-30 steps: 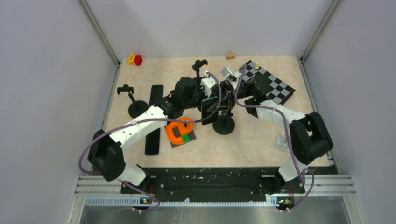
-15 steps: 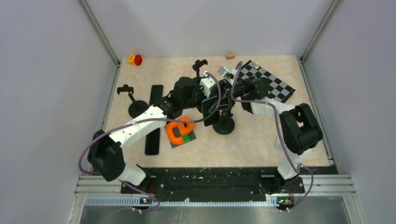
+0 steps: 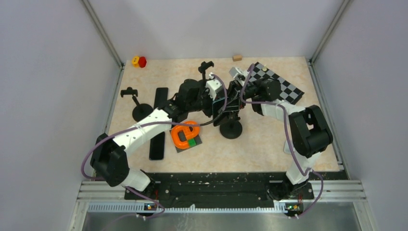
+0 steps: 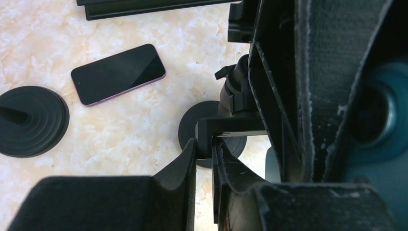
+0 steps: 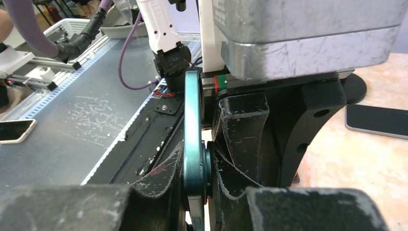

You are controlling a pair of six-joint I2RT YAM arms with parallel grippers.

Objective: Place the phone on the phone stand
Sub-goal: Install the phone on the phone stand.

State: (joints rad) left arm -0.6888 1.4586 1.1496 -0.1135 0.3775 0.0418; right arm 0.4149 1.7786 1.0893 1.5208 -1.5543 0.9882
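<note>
- Phone stand (image 3: 231, 129): only round base was clear from above; cradle was hidden under both hands.
- Phone (image 5: 193, 120): teal, seen edge-on, upright above stand's base; whether it sat in cradle could not be told.
- Right hand (image 5: 195, 163): clenched on phone.
- Left hand (image 4: 203, 149): pinched shut on thin black bracket, apparently stand's cradle; contact partly hidden.
- Stands, three: task one, spare stand (image 3: 142, 112) left of it, rear stand (image 3: 206, 67) behind it.
- Second phone (image 4: 118, 72): lay flat on bench (image 3: 269, 139) behind phone stand.
- Long dark slab (image 3: 158, 144): left of phone stand, kind unclear.
</note>
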